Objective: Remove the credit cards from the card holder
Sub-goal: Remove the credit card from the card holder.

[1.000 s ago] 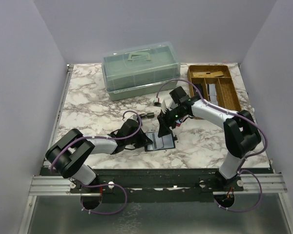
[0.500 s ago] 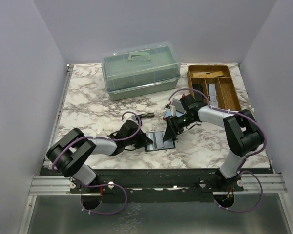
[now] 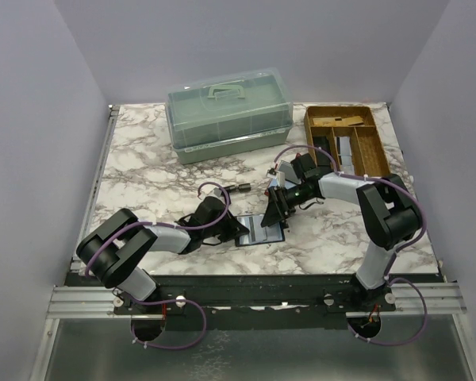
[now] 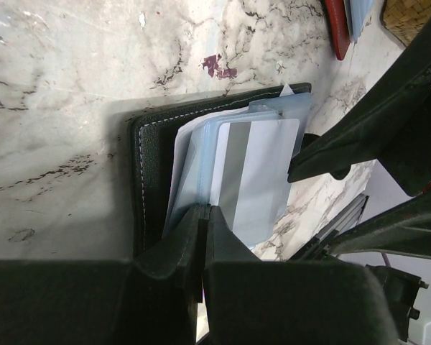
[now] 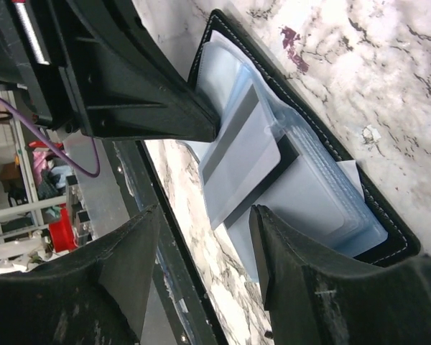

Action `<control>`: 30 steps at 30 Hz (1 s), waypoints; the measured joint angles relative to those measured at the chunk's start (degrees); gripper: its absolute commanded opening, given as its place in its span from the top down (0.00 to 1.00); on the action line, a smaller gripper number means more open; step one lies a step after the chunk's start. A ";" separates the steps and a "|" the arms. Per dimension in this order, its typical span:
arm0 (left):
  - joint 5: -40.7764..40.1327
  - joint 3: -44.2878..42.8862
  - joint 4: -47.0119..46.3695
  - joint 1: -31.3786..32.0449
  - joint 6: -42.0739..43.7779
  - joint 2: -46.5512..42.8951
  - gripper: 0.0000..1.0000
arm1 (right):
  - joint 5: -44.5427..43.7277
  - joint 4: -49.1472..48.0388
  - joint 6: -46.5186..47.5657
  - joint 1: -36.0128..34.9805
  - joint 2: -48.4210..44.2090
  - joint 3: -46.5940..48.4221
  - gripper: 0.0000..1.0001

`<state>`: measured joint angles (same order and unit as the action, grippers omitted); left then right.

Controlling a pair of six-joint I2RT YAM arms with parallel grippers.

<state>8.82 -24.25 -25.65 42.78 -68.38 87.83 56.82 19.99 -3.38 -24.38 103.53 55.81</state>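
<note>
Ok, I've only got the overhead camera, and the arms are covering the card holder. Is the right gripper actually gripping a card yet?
Observer: No. The right gripper is open. The free end of a pale blue card shows between its fingers and is not clamped.
Operator: Is that card loose, or in its sleeve?
Observer: One end is tucked among the clear sleeves and the other end sticks out.
Operator: And the left side?
Observer: The left gripper is shut and rests on the sleeves at the left side of the black card holder, which lies open on the table.
</note>
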 measured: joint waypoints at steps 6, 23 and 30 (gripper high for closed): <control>-0.24 0.00 -0.09 0.13 -0.17 0.04 1.00 | -0.70 -1.29 -2.19 0.00 1.14 -0.66 0.42; -1.16 0.85 -0.92 0.48 -0.98 -0.46 1.00 | 5.42 -4.50 -6.01 0.00 8.15 -0.31 0.76; -1.95 2.62 -1.77 0.74 -1.49 -1.86 1.00 | 5.46 -3.67 -3.69 0.50 8.81 0.07 0.83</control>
<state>6.87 -21.63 -27.42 43.53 -69.87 85.97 62.28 16.32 -7.07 -23.88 112.33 55.88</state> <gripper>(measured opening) 0.038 0.181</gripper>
